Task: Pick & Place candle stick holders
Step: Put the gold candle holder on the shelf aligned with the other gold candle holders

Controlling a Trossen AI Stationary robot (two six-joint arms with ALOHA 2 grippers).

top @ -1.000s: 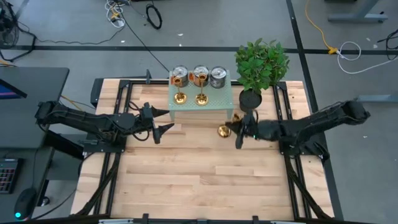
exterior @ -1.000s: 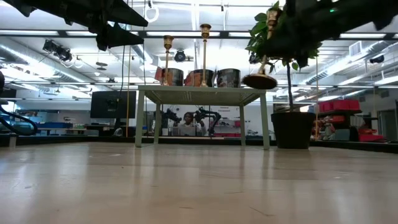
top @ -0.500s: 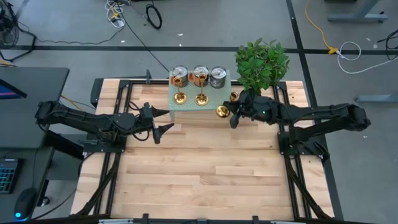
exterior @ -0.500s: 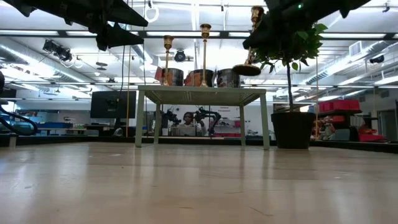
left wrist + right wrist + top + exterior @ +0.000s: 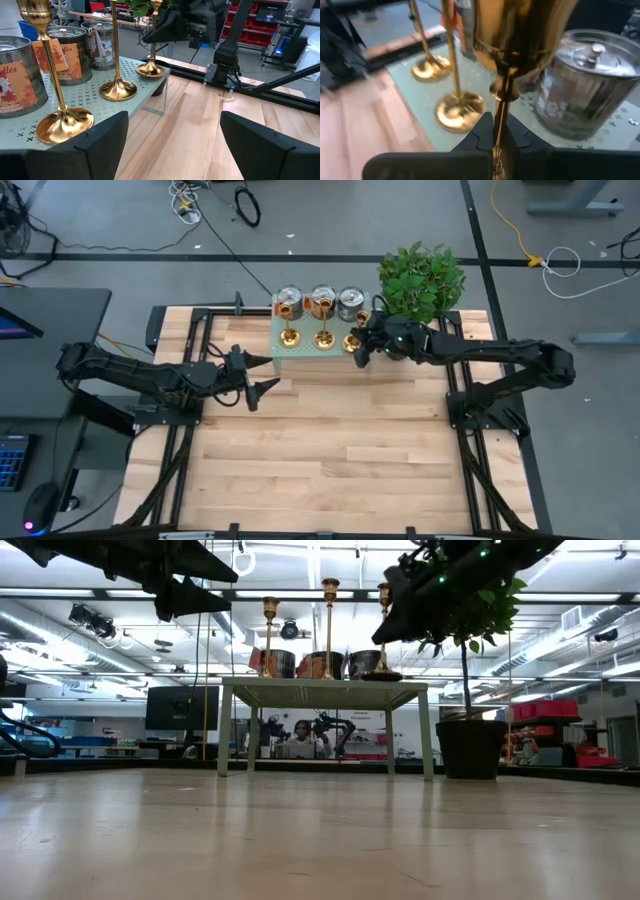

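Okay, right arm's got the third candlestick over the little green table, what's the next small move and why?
Probably open the right gripper. It is shut on the third candlestick's stem, whose base looks seated on the green table beside the other two candlesticks. If the base isn't fully down, lower slightly first.

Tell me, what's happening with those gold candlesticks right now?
Right gripper shut on third candlestick, at green stand. Left gripper open, waiting. Two candlesticks already placed.

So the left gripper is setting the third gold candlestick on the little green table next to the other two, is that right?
Wrong arm. The high view shows the right gripper shut on the third candlestick at the green table beside the other two candlesticks; the low view shows its base at the tabletop. The left gripper hangs open and empty beside the table.
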